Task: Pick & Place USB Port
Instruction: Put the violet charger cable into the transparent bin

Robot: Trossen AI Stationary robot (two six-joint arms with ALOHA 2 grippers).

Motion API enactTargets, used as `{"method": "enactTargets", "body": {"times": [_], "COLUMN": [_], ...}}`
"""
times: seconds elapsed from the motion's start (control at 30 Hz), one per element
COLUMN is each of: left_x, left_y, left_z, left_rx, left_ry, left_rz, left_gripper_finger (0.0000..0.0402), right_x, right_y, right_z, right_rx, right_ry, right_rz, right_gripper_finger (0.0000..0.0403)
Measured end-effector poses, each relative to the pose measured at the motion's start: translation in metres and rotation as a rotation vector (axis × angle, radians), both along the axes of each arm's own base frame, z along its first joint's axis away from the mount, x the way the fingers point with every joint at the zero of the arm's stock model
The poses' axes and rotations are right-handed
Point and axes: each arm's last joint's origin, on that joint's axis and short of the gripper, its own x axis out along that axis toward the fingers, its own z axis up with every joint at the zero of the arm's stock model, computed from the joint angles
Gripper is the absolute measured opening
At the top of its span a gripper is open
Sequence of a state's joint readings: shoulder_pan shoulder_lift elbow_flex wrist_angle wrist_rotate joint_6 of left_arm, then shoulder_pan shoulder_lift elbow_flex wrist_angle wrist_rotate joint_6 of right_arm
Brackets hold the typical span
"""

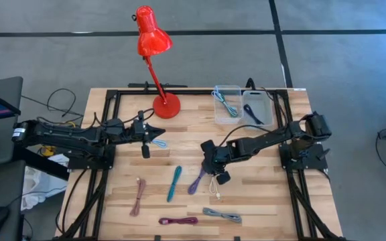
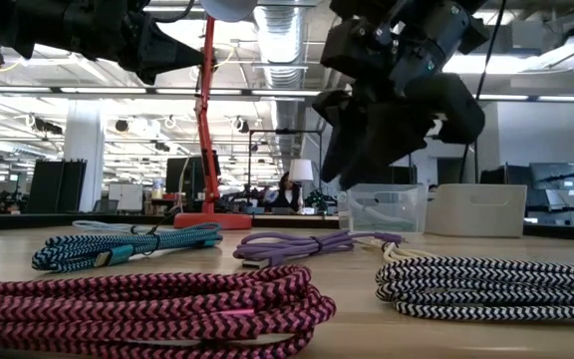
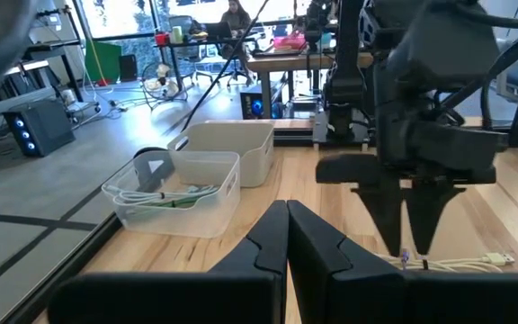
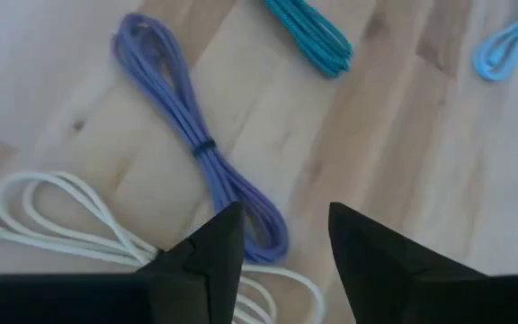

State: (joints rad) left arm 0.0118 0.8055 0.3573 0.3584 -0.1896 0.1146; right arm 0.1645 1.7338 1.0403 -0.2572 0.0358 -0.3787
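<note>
No writing is showing anywhere. The right claw (image 4: pixel 281 236) is hovering released over the purple cable (image 4: pixel 196 144), white cable (image 4: pixel 52 220) beside it, on the wooden table (image 1: pixel 267 201). The left claw (image 1: pixel 158 134) is waiting, clenched, near the red lamp (image 1: pixel 154 50).

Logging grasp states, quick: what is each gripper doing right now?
Left gripper: closed, holding nothing.
Right gripper: open, empty, above the purple cable.

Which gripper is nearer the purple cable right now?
Right. The right gripper hovers open just above the purple cable; the left gripper waits shut, farther off near the lamp base.
</note>
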Motion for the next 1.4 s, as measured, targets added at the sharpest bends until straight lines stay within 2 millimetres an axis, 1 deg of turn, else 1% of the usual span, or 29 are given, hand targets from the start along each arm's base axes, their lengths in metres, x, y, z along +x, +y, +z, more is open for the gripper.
{"method": "enactTargets", "body": {"times": [0.13, 0.37, 0.73, 1.0, 1.07, 1.13, 1.2, 1.33, 1.4], "left_x": [0.000, 0.000, 0.000, 0.000, 0.000, 0.000, 0.000, 0.000, 0.000], "left_y": [0.000, 0.000, 0.000, 0.000, 0.000, 0.000, 0.000, 0.000, 0.000], "left_z": [0.000, 0.000, 0.000, 0.000, 0.000, 0.000, 0.000, -0.001, -0.001], "left_rx": [0.000, 0.000, 0.000, 0.000, 0.000, 0.000, 0.000, -0.007, -0.018], "left_ry": [0.000, 0.000, 0.002, 0.002, 0.002, 0.002, 0.002, 0.009, 0.007], "left_rz": [0.000, 0.000, 0.000, -0.001, 0.000, -0.001, 0.000, 0.000, 0.001], "left_gripper_finger": [0.0006, 0.0006, 0.0006, 0.0006, 0.0006, 0.0006, 0.0006, 0.0006, 0.0006], "right_x": [0.001, 0.001, 0.004, 0.004, 0.008, 0.005, 0.010, 0.012, 0.013], "right_y": [0.003, 0.011, 0.007, 0.007, 0.006, 0.006, 0.006, 0.007, 0.007], "right_z": [-0.008, -0.023, -0.023, -0.024, -0.031, -0.039, -0.046, -0.055, -0.055], "right_rx": [0.027, 0.018, 0.020, 0.035, 0.042, 0.033, 0.034, 0.034, 0.037], "right_ry": [0.034, 0.090, 0.079, 0.075, 0.083, 0.127, 0.119, 0.133, 0.132], "right_rz": [-0.005, 0.011, -0.010, -0.001, 0.000, -0.002, -0.003, -0.005, -0.003], "right_gripper_finger": [0.0145, 0.0144, 0.0133, 0.0133, 0.0131, 0.0128, 0.0125, 0.0114, 0.0104]}}
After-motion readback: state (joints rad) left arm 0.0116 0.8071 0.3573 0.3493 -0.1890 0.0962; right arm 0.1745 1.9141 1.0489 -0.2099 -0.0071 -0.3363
